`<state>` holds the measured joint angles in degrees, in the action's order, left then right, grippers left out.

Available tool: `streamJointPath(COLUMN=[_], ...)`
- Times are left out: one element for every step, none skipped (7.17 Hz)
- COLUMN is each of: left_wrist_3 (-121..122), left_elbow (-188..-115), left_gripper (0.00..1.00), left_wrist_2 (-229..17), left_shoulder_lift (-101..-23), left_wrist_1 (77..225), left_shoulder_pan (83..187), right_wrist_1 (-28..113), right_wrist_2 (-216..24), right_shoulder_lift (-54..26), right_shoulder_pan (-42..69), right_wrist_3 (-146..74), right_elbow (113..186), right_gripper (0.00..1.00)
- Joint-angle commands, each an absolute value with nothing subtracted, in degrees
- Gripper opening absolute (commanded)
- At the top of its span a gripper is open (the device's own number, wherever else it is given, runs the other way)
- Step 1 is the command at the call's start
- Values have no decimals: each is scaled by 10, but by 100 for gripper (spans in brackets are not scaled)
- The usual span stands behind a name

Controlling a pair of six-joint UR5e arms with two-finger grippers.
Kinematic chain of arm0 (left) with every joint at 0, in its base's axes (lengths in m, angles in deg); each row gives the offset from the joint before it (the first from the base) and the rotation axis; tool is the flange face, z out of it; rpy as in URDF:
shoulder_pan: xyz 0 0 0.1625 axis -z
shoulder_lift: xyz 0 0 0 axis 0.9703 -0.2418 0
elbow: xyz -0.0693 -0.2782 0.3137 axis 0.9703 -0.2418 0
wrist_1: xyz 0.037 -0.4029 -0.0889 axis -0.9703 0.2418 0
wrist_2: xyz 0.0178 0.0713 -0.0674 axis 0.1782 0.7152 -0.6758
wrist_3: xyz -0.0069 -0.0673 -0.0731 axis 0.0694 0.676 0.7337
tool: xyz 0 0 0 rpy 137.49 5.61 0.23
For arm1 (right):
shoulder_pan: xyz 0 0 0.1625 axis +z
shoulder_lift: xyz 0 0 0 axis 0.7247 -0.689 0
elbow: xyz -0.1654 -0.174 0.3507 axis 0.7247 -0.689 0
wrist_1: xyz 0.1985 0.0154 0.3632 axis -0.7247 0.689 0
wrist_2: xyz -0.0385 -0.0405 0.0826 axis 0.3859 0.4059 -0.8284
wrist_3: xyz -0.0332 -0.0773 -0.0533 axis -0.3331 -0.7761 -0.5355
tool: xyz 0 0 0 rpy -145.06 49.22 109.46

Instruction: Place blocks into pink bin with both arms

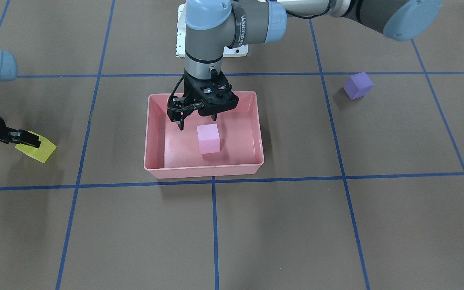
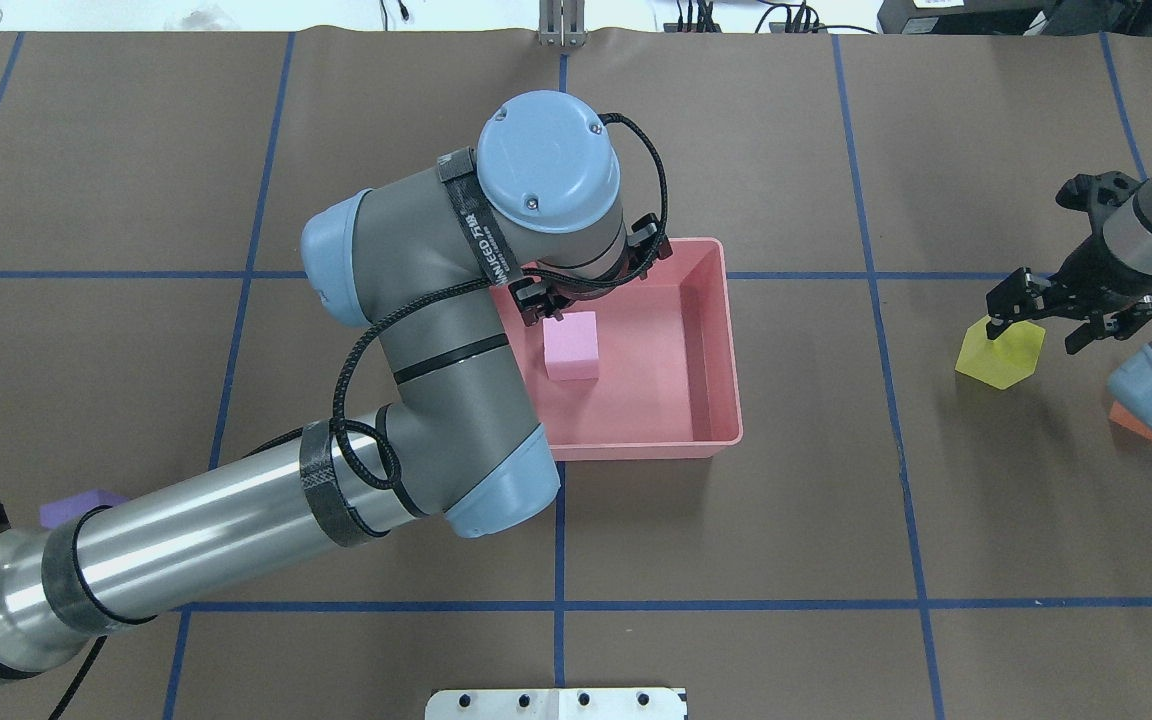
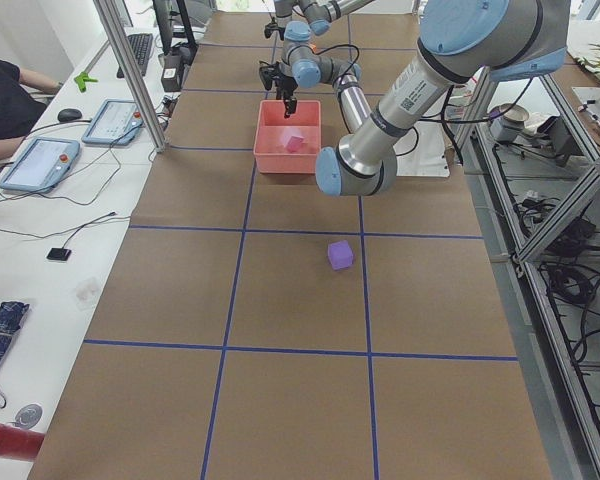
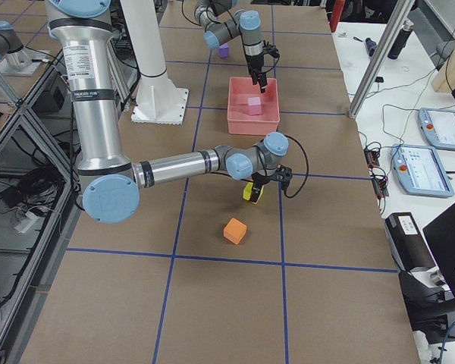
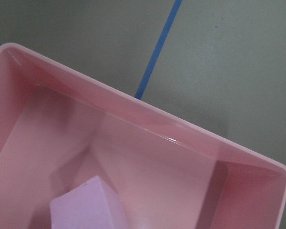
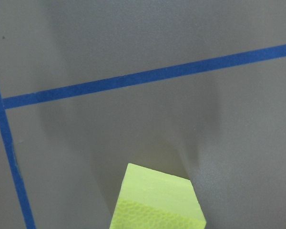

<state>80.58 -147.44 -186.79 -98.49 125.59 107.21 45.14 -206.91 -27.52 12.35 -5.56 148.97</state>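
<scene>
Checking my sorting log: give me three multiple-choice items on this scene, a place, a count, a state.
1. Where is the light pink block? A) in the pink bin B) beside it C) in a claw
2. How many blocks are in the bin? A) none B) one C) three
3. The left claw is: A) shut on a block B) out of view C) open, empty

A: it sits on the bin floor.
B: nothing else lies inside.
C: its jaws stand apart above the block.
</scene>
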Motion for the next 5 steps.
streamJointPath(left_wrist_3=[805,805,805,805,805], left_elbow=[-1474,-1474,-1474,-1474,-1474], left_gripper=[100,100,100,100,100], left_wrist_2=[-1868,-1868,-1868,-1868,-1868], left_shoulder_lift=[-985,-984,-984,-984,-984], left_wrist_1=[1256,1256,1255,1256,1256], left_shoulder_pan=[1072,1073,1073,1073,1073], right_wrist_1=[451,451,451,451,451], right_wrist_2=[-2069,-2069,-2068,-2063,-2059], right_shoulder_lift=[-269,-269,-269,-269,-269], right_shoulder_pan=[105,100,99,100,100], right_wrist_3=[-56,-56,-56,-55,-53], right_elbow=[1487,1484,1482,1482,1481], right_gripper=[100,99,99,94,61])
